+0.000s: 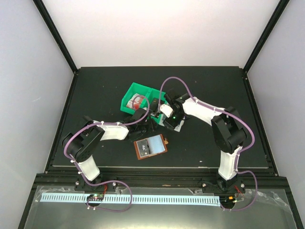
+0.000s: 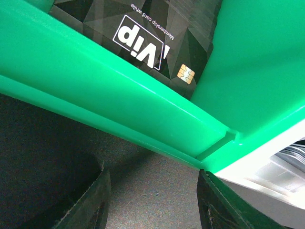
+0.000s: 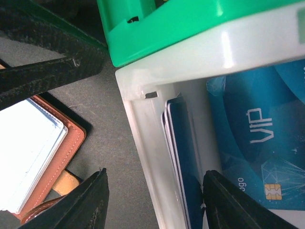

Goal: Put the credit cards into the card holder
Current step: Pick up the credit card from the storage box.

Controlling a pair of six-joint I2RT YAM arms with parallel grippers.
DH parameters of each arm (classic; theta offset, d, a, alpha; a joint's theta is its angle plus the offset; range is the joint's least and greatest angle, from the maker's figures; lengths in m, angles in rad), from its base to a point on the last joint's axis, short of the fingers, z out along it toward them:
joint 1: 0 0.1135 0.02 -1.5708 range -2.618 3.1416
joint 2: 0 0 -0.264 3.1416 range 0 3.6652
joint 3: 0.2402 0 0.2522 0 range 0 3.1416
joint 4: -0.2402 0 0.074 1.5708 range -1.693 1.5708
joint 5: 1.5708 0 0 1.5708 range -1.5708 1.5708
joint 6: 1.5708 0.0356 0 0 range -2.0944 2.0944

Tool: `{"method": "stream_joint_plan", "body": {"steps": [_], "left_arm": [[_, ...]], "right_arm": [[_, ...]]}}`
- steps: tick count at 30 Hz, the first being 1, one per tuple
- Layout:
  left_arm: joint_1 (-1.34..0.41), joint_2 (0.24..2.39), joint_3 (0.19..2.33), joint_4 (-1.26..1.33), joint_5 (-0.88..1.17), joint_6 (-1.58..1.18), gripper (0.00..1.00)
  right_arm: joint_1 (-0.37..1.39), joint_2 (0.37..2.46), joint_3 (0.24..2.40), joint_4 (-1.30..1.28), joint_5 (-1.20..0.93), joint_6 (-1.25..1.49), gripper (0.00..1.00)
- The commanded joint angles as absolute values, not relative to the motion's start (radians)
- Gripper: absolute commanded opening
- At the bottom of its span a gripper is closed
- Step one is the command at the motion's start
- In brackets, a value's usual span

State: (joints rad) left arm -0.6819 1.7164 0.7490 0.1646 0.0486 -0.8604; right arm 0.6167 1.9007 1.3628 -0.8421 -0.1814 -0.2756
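- Looking at the top cam, my left arm (image 1: 112, 131) has its elbow pushed out to the left. Its forearm runs low over the black table top (image 1: 209, 90) toward the green rectangular plastic bin (image 1: 135, 88).
- My right arm (image 1: 205, 109) mirrors that, elbow out on the right and white forearm reaching left. Both wrists are crowded together just in front of the green bin.
- The left gripper (image 2: 152, 175) sits just outside the green bin's near wall. Its jaws are partly spread and there's only bare table between them.
- A glossy black plastic VIP card (image 2: 157, 43) with a gold chip lies flat inside that bin.
- The right gripper (image 3: 155, 174) is spread fairly wide and isn't holding anything. One finger is over the table and the other over the inside of the small white translucent plastic bin (image 3: 138, 119), so the wall falls between them. I can't tell if either finger touches it.
- In that white bin a blue plastic VIP card (image 3: 257, 138) lies flat, and a few more blue cards (image 3: 183, 157) stand on edge against the wall.
- The reddish-brown leather folding card holder (image 1: 151, 147) lies open, inside up, on the table. It's nearer the arm bases than the bins and apart from both grippers, with its snap tab pointing right.
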Motion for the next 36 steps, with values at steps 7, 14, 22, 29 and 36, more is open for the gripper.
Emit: {"method": "stream_joint_plan", "body": {"steps": [7, 14, 22, 29, 36], "left_arm": [[-0.675, 1.735, 0.770, 0.161, 0.048, -0.861, 0.51], [-0.675, 1.738, 0.770, 0.164, 0.049, -0.863, 0.51], [-0.675, 1.736, 0.767, 0.164, 0.051, -0.862, 0.51], [-0.675, 1.738, 0.769, 0.165, 0.053, -0.862, 0.51], [-0.674, 1.740, 0.767, 0.163, 0.053, -0.862, 0.51]], "right_arm": [[0.620, 1.868, 1.361, -0.859, -0.182, -0.299, 0.60], [0.621, 1.870, 1.369, -0.874, -0.222, -0.315, 0.50], [0.621, 1.848, 1.370, -0.881, -0.200, -0.295, 0.42], [0.621, 1.826, 1.370, -0.883, -0.184, -0.290, 0.40], [0.620, 1.830, 1.367, -0.877, -0.173, -0.285, 0.32]]}}
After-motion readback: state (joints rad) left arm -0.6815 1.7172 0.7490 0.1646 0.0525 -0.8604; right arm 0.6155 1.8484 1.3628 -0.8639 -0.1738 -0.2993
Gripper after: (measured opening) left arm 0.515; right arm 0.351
